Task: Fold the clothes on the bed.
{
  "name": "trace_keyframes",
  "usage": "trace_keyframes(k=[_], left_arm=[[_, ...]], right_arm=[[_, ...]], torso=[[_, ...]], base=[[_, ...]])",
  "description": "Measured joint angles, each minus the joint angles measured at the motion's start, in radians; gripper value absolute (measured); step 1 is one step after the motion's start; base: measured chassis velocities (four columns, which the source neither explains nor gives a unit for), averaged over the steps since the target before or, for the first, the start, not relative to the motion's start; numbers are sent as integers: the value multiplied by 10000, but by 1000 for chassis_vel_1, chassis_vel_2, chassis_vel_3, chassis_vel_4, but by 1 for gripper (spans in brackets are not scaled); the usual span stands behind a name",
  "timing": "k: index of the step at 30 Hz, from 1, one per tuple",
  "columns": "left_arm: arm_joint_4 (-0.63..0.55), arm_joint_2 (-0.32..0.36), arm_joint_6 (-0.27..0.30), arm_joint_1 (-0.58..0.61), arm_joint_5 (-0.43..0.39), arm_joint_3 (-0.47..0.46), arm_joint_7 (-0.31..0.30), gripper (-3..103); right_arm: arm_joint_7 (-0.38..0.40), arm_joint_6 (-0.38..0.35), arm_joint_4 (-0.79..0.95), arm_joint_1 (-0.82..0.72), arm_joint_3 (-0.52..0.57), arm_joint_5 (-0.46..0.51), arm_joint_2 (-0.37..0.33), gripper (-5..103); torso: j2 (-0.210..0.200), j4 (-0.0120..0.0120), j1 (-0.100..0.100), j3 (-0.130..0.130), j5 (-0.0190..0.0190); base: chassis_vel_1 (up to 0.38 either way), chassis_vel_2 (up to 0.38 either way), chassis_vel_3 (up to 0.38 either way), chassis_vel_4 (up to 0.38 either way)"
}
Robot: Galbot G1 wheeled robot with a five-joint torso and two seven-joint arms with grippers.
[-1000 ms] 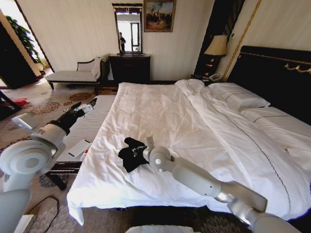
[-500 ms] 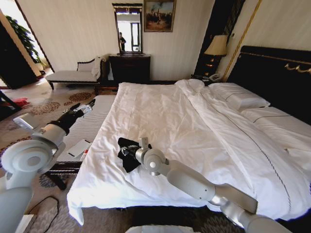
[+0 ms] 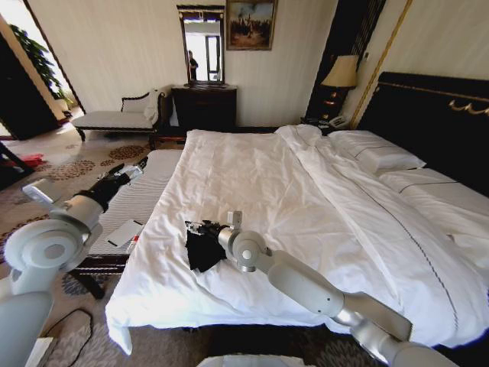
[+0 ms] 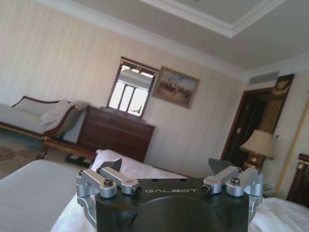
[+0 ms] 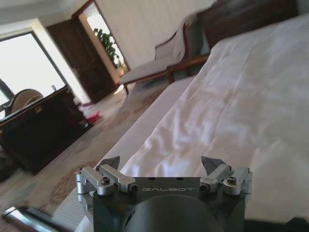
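Fingers of the right gripper (image 5: 163,166) stand spread apart with nothing between them, their tips out over the white bed (image 5: 251,96); seen from the head camera, that gripper (image 3: 200,227) sits at the far upper edge of the shirt (image 3: 203,250), which trails from just under the fingers back toward the robot as a dark, bunched heap near the bed's (image 3: 252,183) foot-side corner. Compared with a second ago, the right arm has swung toward the robot's left and then eased back a little, and the shirt has gone from a wider sprawl with a lobe reaching past the fingers to a narrower, more gathered shape that tapers toward the robot. That suggests one part has been drawn over the rest and let go, so a first fold may be in place, though the cloth looks rumpled rather than flat and its lettering cannot be made out. Any next move would probably need the edges squared before a second fold. Off to the left, the left gripper (image 3: 130,173) hangs over the striped bench (image 3: 141,195) beside the bed, well apart from the shirt; its fingers (image 4: 111,170) are likewise spread and empty.
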Motion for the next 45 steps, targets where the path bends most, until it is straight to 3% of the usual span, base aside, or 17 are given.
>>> trace_keyframes(k=[4,5,7,8,12,13,16,17,18,21,29,30,31,34,45], left_arm=[[90,-287,-34,942,596,-61,-246,100],[90,-287,-34,942,596,-61,-246,100],[-38,-379,-558,1609,1389,-64,-255,100],[-38,-379,-558,1609,1389,-64,-255,100],[-566,-674,-1223,2595,2900,37,23,100],[-566,-674,-1223,2595,2900,37,23,100],[-1086,-1256,-1281,3089,3387,132,-9,100],[-1086,-1256,-1281,3089,3387,132,-9,100],[-1286,-1560,-1281,3277,3835,176,30,100],[-1583,-2144,-1362,3668,4877,203,289,100],[-2068,-2724,-1701,4433,5849,282,374,100],[-2164,-2947,-1804,4595,6338,339,340,100],[-2164,-2947,-1804,4595,6338,339,340,100],[-2161,-3376,-1946,4842,7382,383,231,100],[-2025,-4011,-2039,4978,7705,419,307,100]], right_arm=[[-302,953,17,-420,1270,-1262,-1272,100],[-302,953,17,-420,1270,-1262,-1272,100],[-308,1168,158,-839,2219,-2069,-1917,100],[-308,1168,158,-839,2219,-2069,-1917,100],[-254,1475,912,-2278,4208,-3023,-2492,100],[-254,1475,912,-2278,4208,-3023,-2492,100],[-242,1722,2009,-4298,5993,-4561,-2695,100],[-242,1722,2009,-4298,5993,-4561,-2695,100],[-395,1778,2556,-5227,6853,-5375,-2671,100],[-724,1854,3723,-7376,8458,-6481,-2316,100],[-877,1847,5145,-9682,9824,-7389,-1608,100],[-1130,1841,5386,-10185,10167,-7961,-1419,100],[-1130,1841,5386,-10185,10167,-7961,-1419,100],[-1451,1903,5709,-10887,10872,-8607,-1041,100],[-1475,1847,6068,-11729,11981,-9173,37,100]], torso=[[-1,-4,1,1,-1],[-1,-4,1,1,-1],[-1,-3,1,0,0],[-1,-3,1,0,0],[0,3,0,-2,-1],[0,3,0,-2,-1],[0,-5,0,-1,2],[0,-5,0,-1,2],[0,-6,-1,-3,2],[2,-3,-1,-3,-1],[2,0,-2,-3,-1],[2,1,-3,-2,-2],[2,1,-3,-2,-2],[2,-1,-2,-1,-3],[0,-1,-1,0,-3]], base=[[0,0,0,0],[0,0,0,0],[0,0,0,0],[0,0,0,0],[0,0,0,0],[0,0,0,0],[0,0,0,0],[0,0,0,0],[0,0,0,0],[0,0,0,0],[0,0,0,0],[0,0,0,0],[0,0,0,0],[0,0,0,0],[0,0,0,0]])
